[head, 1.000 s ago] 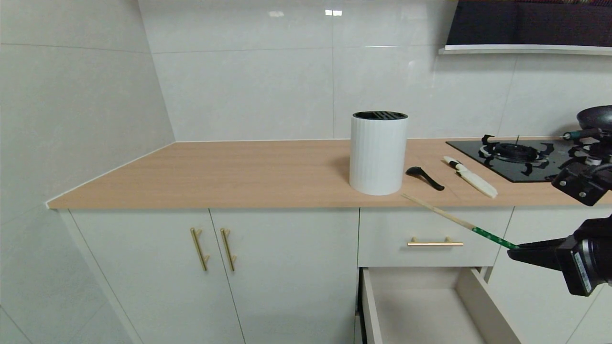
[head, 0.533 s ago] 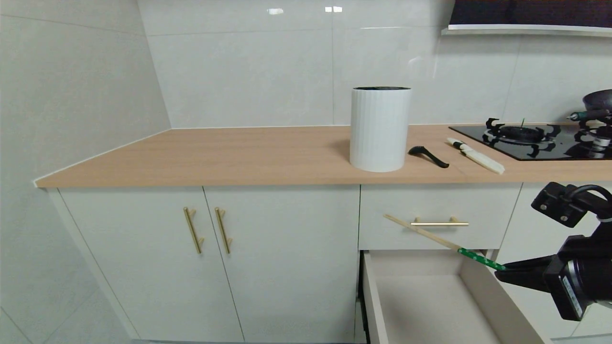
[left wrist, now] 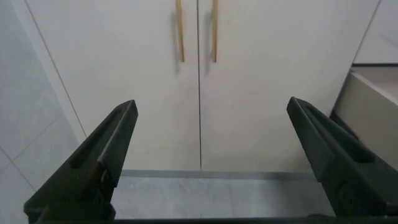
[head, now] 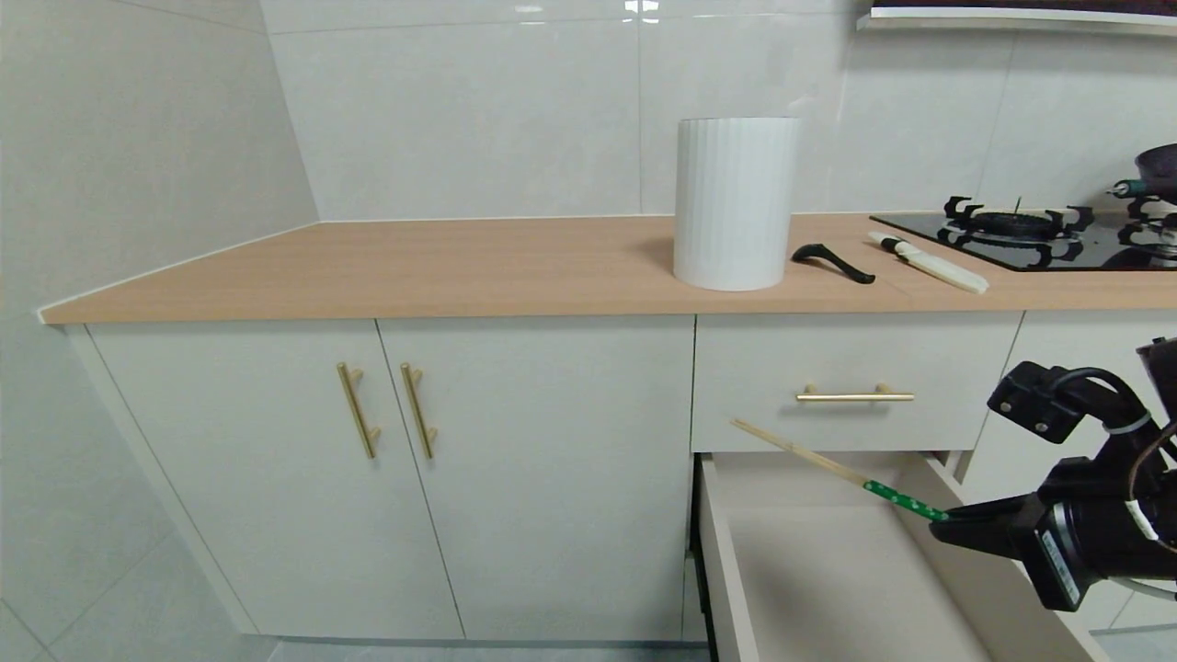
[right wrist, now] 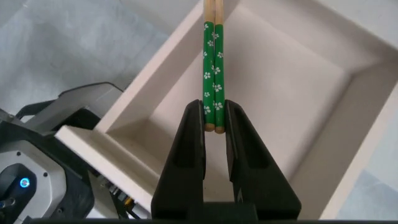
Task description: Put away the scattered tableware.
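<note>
Your right tool (head: 940,522) sits at the lower right of the head view, clenched on the chopsticks (head: 828,465) by their green flowered ends. In the right wrist view, the two fingers (right wrist: 186,134) press on the pair of chopsticks (right wrist: 213,68) from either side. From that grip the wooden shafts slant up toward the frame's centre, and their tips show against the lower edge of the closed drawer (head: 855,368) with the gold handle. The sticks hang above the open drawer (head: 713,542), touching neither its walls nor its floor; the right wrist view looks down into that open drawer (right wrist: 292,93).

Your left tool (left wrist: 211,109) is released, fingers spread wide apart and holding nothing, facing the cabinet doors (left wrist: 261,74).

On the tabletop (head: 414,267), right of centre in the head view, stands the white holder (head: 733,202). Just to its right lies the black spoon (head: 832,262), then the knife (head: 929,265), which is near the stove (head: 1021,234) at the right edge.
</note>
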